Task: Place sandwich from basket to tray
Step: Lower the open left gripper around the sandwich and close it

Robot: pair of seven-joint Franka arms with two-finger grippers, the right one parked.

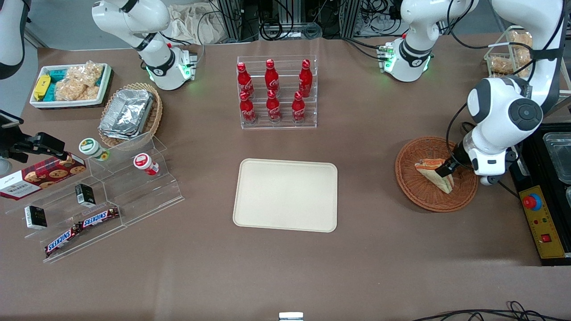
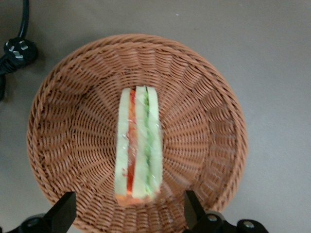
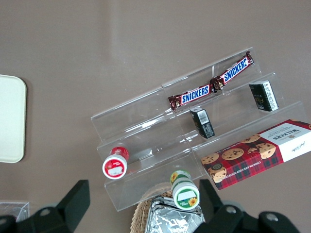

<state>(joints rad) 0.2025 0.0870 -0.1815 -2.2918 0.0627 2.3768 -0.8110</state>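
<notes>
The claw (image 2: 127, 213) hangs over the basket (image 2: 73, 121) with its two fingers (image 2: 63, 211) spread wide, one at each side of the sandwich's near end, and it holds nothing. The sandwich (image 2: 138, 145) lies directly under the claw, on the basket floor, wrapped in clear film, its striped edge with red, orange and green layers turned up toward the wrist camera. Its long axis runs straight away from the claw, so the line between the two fingers crosses the sandwich's short width; I judge this is the good direction for closing, because the fingers would press on the two flat bread faces. The claw (image 1: 446, 170) is still well above the sandwich (image 1: 435, 174), and no finger touches it yet. The tray (image 1: 285, 195) lies well apart from the claw, toward the parked arm's end of the table, with bare table between it and the basket (image 1: 419, 187).
</notes>
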